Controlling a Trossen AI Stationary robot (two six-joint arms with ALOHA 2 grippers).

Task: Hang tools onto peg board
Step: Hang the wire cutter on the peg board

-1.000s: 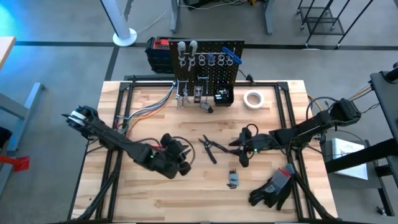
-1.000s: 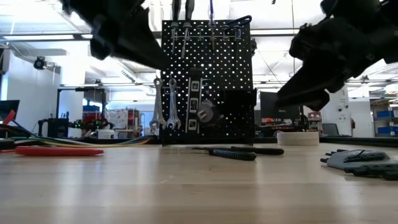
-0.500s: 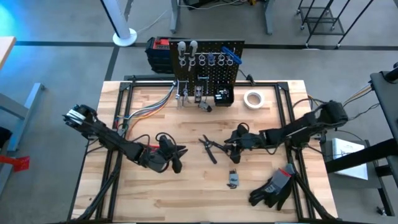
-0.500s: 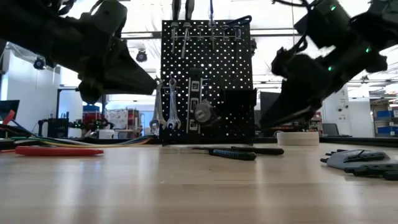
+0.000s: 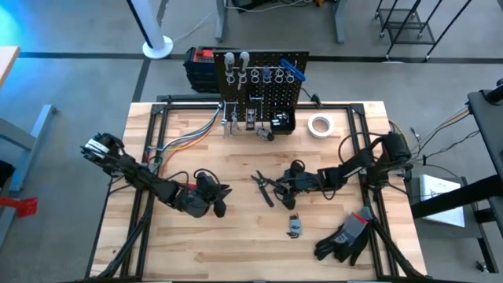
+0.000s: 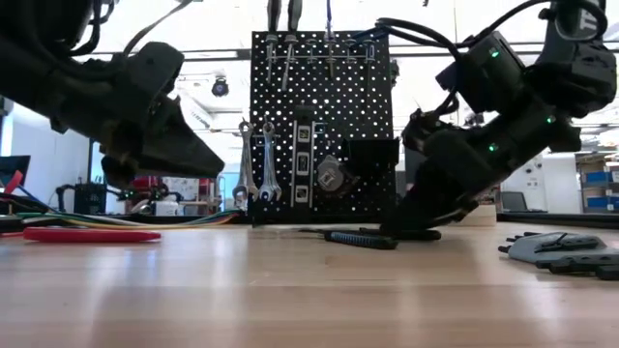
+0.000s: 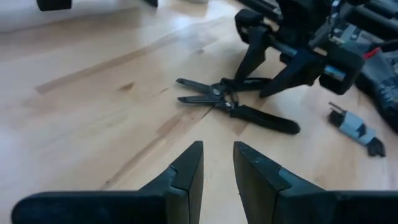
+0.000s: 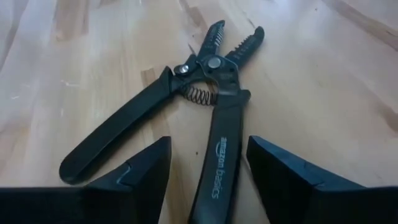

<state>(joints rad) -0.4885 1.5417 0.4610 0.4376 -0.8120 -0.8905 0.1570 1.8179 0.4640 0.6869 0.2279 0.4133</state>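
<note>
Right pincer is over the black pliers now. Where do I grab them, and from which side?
Take the black pliers by the one handle already between the open right pincer, coming in at a slant from the right. They lie flat with handles splayed, so a single handle fits.

Peg board [image 5: 263, 79]: 1, upright and black.
Silver wrenches [image 6: 256, 164] hanging on the board's face: 2.
Small black bin [image 5: 282, 123] on the board: 1.
Tools in the top row of hooks: several, exact number cannot be told.
Black pliers [image 8: 186, 112] lying open on the table: 1.
Small grey-and-black tool [image 5: 294, 226] on the table: 1.
White tape roll [image 5: 319, 125]: 1.
Black gloves [image 5: 346, 236]: 1 heap, number of gloves cannot be told.
Red-and-black box [image 5: 201, 66] behind the board: 1.
Robot arms: 2.
</note>
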